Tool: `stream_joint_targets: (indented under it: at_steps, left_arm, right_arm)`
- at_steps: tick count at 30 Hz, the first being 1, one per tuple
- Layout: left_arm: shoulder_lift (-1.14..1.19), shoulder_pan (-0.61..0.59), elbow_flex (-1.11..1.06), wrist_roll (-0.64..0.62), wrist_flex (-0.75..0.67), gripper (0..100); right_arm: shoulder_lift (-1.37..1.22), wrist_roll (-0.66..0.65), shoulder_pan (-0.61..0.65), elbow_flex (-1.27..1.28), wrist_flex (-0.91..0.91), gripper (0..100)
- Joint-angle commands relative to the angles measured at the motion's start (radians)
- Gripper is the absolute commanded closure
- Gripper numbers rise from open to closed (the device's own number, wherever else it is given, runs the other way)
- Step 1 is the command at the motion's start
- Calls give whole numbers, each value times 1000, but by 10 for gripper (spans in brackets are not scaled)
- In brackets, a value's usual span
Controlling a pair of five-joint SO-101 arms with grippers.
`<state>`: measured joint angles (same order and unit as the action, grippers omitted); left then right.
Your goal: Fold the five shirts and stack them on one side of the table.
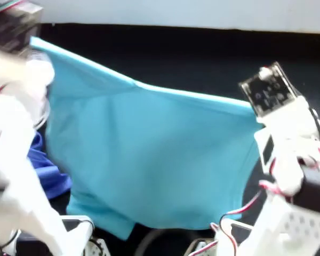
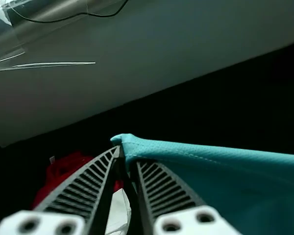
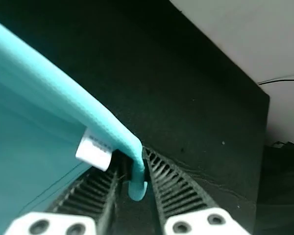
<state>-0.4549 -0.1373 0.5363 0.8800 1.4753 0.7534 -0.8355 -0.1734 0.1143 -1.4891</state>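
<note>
A light blue shirt (image 1: 149,154) hangs stretched between both arms above the black table (image 1: 192,58). My left gripper (image 2: 123,155) is shut on one top corner of the light blue shirt (image 2: 225,171); that arm (image 1: 16,133) stands at the left of the high view. My right gripper (image 3: 132,169) is shut on the shirt's other top hem (image 3: 63,93), beside a small white label (image 3: 94,148); that arm (image 1: 288,138) stands at the right of the high view. A darker blue shirt (image 1: 45,170) lies under the left arm. A red garment (image 2: 63,171) lies beyond my left gripper.
A pale wall (image 1: 202,10) runs behind the table's far edge. Red and black cables (image 1: 240,213) hang at the right arm's base. A white cloth piece (image 2: 117,210) lies below the left fingers. Bare black table shows past the shirt on the far side.
</note>
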Motion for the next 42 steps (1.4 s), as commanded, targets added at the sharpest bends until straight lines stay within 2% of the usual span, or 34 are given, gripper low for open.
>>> stream_joint_targets:
  at_steps: [1, 5, 8, 13, 16, 22, 30, 37, 42]
  left_arm:
    - [-1, 39, -260, 11, -255, 993]
    - [1, 48, -516, 12, -545, 993]
    - [47, 50, -625, 41, -720, 993]
    - [200, 50, -625, 46, -951, 993]
    - [297, 51, -565, 46, -1014, 993]
    - [483, 64, -372, 48, -1026, 993]
    - [676, 64, -111, 48, -1013, 993]
    - [691, 65, -85, 48, -881, 993]
    - [667, 51, -82, 48, -684, 993]
  right_arm:
    - [5, -5, 39, 171, 197, 991]
    - [4, -6, 68, 352, 449, 991]
    - [4, -11, 73, 486, 661, 991]
    - [-18, -12, 74, 639, 993, 991]
    - [-113, -14, 74, 633, 1130, 991]
    - [-392, -12, 81, 420, 1256, 991]
    - [-671, -6, 119, 81, 1262, 991]
    - [-728, -6, 139, 25, 1259, 991]
    - [-725, -6, 153, 59, 1155, 991]
